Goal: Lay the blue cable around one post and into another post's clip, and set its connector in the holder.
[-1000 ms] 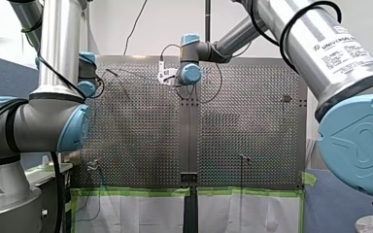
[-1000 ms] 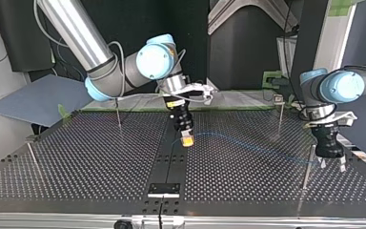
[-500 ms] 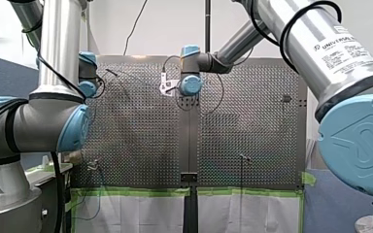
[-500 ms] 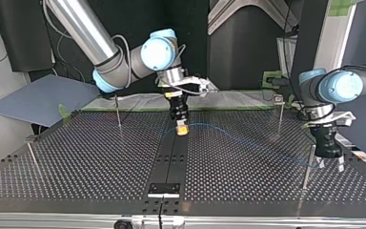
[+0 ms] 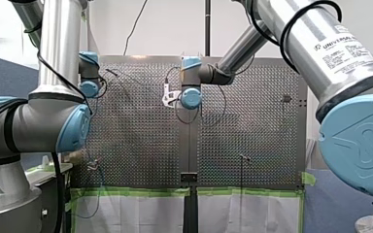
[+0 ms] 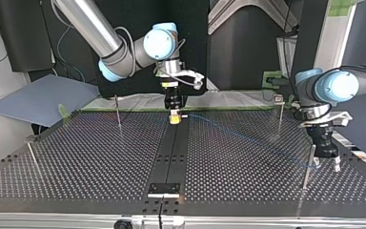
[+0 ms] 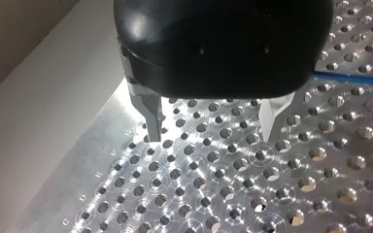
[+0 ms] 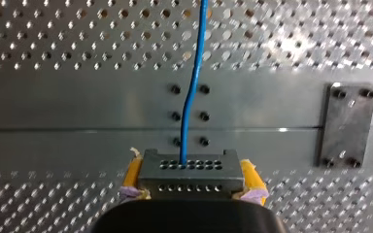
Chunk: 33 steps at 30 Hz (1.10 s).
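My right gripper (image 6: 174, 116), at the upper centre of the top view, is clamped on the connector (image 8: 189, 171), with its yellow pads (image 8: 133, 174) pressing the two short ends. The connector lies crosswise between them, its holed face pointing ahead. The blue cable (image 8: 193, 82) leaves that face straight ahead over the table (image 8: 53, 43), with a bolted plate (image 8: 347, 126) off to one side. In the top view the cable slants toward the lower right and reaches a post (image 6: 308, 164) just beside my left gripper (image 7: 213, 126). That gripper's fingers (image 7: 150, 116) stand wide apart with nothing between them. A second post (image 6: 279, 113) stands further up the frame.
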### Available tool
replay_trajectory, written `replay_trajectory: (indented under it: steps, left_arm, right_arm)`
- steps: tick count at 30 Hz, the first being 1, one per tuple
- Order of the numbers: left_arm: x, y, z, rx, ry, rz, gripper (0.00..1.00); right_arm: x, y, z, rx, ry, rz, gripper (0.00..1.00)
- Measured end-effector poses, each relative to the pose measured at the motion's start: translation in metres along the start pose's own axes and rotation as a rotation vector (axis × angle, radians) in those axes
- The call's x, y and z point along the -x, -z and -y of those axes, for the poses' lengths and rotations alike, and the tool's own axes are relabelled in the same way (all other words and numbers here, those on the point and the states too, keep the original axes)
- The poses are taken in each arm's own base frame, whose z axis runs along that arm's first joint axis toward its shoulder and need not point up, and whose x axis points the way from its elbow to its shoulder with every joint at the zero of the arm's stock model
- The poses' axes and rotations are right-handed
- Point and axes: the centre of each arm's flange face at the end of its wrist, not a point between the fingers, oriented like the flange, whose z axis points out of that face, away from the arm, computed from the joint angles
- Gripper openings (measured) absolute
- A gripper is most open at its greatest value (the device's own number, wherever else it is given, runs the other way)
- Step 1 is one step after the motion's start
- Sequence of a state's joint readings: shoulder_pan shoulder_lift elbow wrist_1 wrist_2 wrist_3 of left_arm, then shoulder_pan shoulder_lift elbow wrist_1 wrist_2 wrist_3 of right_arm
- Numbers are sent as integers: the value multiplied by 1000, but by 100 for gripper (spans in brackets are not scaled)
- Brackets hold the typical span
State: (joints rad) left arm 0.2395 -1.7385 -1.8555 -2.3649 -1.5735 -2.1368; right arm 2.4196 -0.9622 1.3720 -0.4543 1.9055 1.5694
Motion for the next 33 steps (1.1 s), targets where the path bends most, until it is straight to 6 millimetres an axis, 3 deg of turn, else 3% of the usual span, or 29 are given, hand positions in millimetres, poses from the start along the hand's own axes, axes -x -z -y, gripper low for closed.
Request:
replay_trajectory:
  steps: [14, 33]
  left_arm:
    - [-1, 1, 3, 8, -4, 3, 100]
    - [-3, 2, 6, 4, -3, -1, 100]
  right_arm:
    - [41, 19, -24, 126, 2, 1, 0]
    - [96, 61, -50, 247, -3, 3, 0]
